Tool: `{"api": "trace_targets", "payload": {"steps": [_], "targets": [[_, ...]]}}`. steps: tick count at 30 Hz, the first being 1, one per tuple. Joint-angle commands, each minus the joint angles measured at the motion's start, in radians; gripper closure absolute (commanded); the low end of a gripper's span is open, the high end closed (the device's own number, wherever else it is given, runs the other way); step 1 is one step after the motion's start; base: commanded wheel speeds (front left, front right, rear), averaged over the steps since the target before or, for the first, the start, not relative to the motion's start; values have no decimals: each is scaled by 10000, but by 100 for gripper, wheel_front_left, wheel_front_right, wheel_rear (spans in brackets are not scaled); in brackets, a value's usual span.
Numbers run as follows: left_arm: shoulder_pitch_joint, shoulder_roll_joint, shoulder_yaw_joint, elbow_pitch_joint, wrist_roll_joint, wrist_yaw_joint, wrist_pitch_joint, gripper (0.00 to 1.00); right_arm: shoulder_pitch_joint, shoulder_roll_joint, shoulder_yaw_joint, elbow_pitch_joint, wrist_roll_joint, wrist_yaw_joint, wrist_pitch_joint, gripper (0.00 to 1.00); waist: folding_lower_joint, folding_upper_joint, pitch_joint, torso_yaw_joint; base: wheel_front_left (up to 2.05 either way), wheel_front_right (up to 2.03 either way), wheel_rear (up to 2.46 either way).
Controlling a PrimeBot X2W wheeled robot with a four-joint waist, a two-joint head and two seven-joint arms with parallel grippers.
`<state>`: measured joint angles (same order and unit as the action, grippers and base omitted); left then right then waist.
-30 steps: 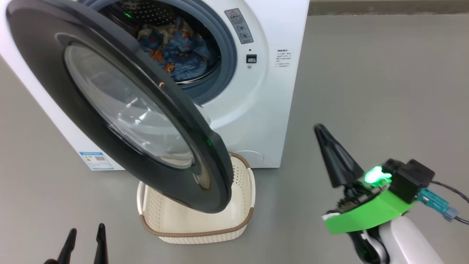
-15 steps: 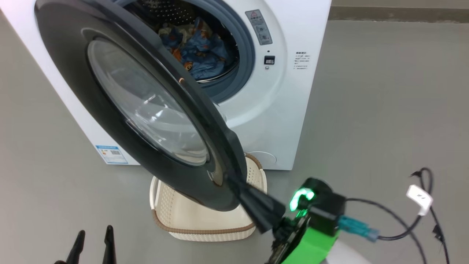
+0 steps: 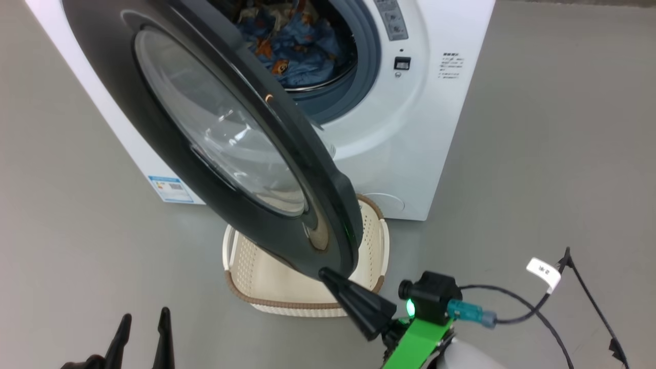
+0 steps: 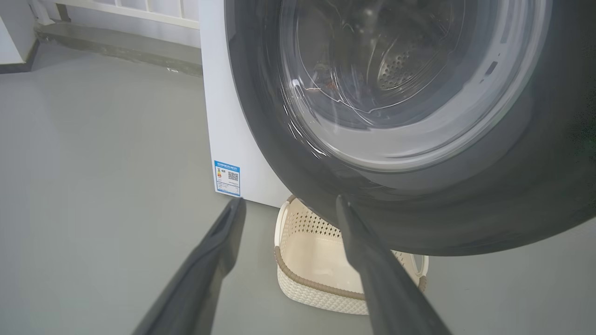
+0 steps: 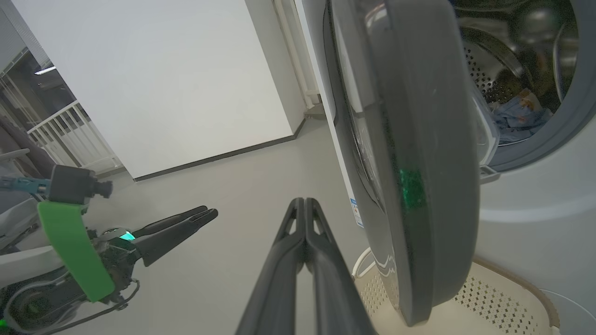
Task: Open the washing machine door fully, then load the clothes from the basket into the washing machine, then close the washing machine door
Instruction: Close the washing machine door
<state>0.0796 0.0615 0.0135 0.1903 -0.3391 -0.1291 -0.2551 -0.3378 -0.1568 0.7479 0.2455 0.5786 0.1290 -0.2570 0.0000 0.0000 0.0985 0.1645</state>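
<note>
The washing machine door's [image 3: 215, 128] free edge is being faced, just leftward, by the nearer, pressed-together right gripper [image 3: 324, 272].

Bright, even, sharp pictures; glare on the door glass [image 3: 225, 133].

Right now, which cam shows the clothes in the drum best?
Head view: the clothes lie in plain sight past the open washing machine door. Right wrist view catches a small blue patch beside the door's edge. Left wrist view looks through the door glass; clothes unclear there.
</note>
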Motion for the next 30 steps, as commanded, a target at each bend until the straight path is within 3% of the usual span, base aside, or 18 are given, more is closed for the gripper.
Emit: {"api": "trace_targets", "payload": {"steps": [1,13,30], "targets": [[-446,61,279,-154,-59,-15,-66,0,-360,195,18,-27,164,17,-48,100,0,0,163,130,0,0,0],[-823,25,129,-117,-114,-15,-66,0,-1082,357,-838,1006,217,17,-48,100,0,0,559,366,0,0,0],[-1668,-61,-316,-257,-219,-15,-67,0,-2751,5,-2789,1468,-227,17,-48,100,0,0,1451,715,0,0,0]]}}
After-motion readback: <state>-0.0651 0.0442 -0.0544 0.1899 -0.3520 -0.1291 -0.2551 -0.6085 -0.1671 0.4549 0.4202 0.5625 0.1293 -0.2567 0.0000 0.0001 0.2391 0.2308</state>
